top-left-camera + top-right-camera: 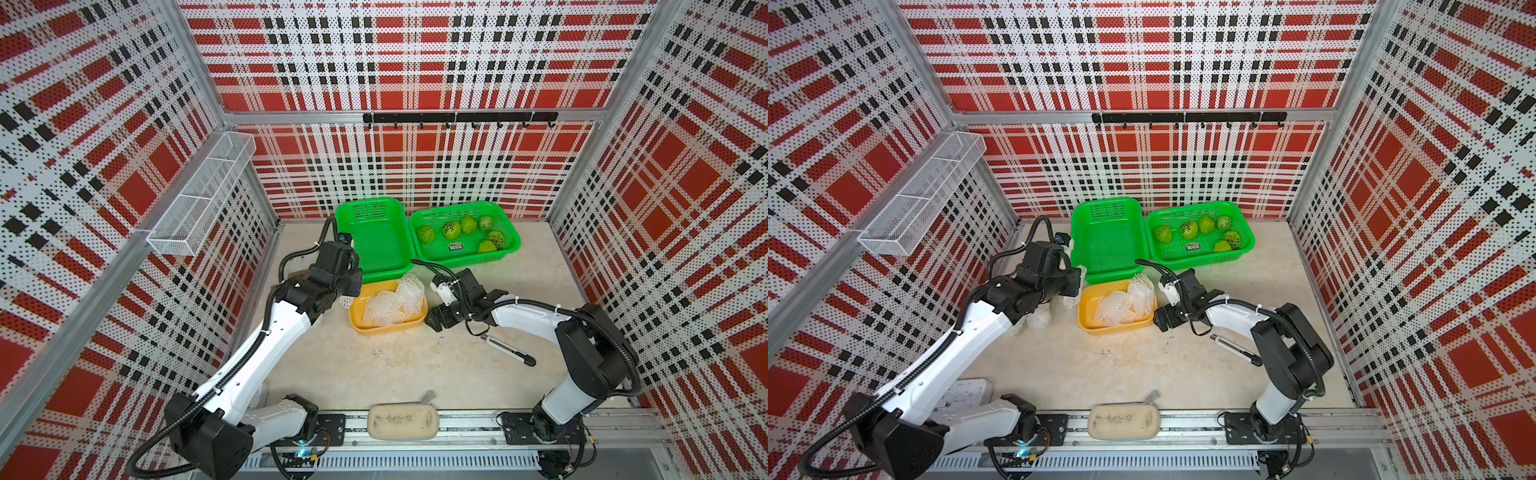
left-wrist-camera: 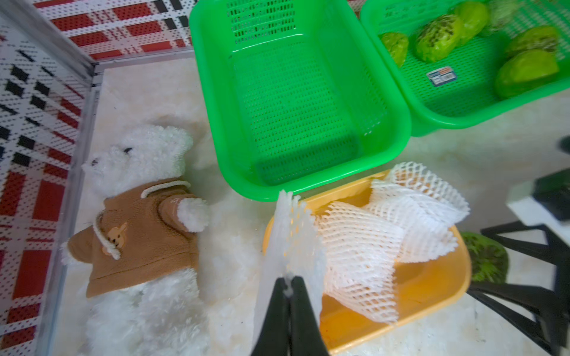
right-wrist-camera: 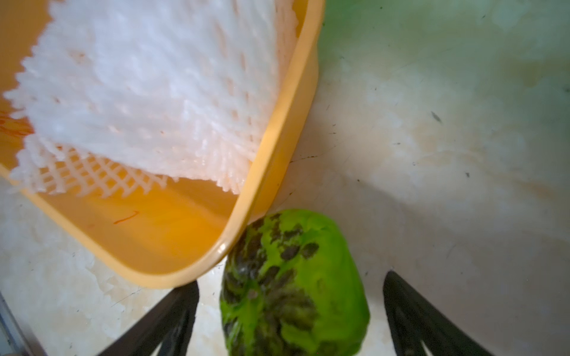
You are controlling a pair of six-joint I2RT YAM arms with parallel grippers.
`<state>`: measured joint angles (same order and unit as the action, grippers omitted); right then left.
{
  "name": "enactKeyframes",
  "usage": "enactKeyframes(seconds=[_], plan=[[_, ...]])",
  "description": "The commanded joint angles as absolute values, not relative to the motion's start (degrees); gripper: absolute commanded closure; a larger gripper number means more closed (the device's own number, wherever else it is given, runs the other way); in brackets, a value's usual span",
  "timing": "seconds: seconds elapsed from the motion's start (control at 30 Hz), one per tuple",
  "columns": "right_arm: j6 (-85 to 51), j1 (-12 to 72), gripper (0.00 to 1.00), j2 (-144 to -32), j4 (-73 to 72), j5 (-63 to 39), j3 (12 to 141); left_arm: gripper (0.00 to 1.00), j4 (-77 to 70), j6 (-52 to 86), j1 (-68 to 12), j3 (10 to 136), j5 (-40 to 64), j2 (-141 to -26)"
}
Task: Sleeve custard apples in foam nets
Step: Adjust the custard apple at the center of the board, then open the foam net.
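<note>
Between the shut jaws of my left gripper (image 2: 290, 288) sits 1 foam net (image 2: 293, 234), pinched over the yellow tray (image 2: 431, 305) rim. My right gripper (image 3: 290, 285) stands wide astride 1 custard apple (image 3: 302, 308) on the table (image 3: 431, 154) just beside that tray; 6 more lie in the green basket (image 1: 440, 251). I judge we're pairing net and fruit; next I'd close on the fruit, gently.

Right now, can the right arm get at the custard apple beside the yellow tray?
Probably yes. The right end effector stands open around the custard apple, with gaps on both sides; only the yellow tray rim is close.
</note>
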<state>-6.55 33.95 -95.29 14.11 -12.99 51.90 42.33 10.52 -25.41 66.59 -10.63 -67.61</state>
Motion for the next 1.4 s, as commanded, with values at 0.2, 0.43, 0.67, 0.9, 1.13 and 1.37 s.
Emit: enactKeyframes(seconds=[0.2, 0.43, 0.67, 0.9, 1.13, 1.37], plan=[[-4.65, 28.75, 0.28, -92.54, 11.94, -11.66, 47.48, 1.0, 32.7, 7.65, -25.35, 62.96, 9.46, -61.26], [-4.92, 25.31, 0.25, -87.65, 11.33, -13.91, 43.85, 1.0, 18.85, 7.26, -30.07, 58.05, 20.09, -61.44], [-5.93, 25.08, 0.09, -87.76, 14.12, -13.36, 45.77, 1.0, 6.04, 10.81, -35.32, 55.69, 19.42, -66.1], [-5.45, 24.05, 0.03, -75.28, 18.54, -17.57, 47.14, 1.0, -13.24, 23.41, -34.29, 49.89, 21.25, -66.51], [-7.7, 23.38, 0.02, -63.22, 10.79, -36.32, 47.8, 1.0, -27.88, 33.96, -31.95, 46.57, 31.19, -68.67], [-13.63, 23.37, 0.03, -61.24, -0.13, -46.36, 47.68, 1.0, -47.02, 44.84, -30.01, 42.9, 41.1, -72.25]])
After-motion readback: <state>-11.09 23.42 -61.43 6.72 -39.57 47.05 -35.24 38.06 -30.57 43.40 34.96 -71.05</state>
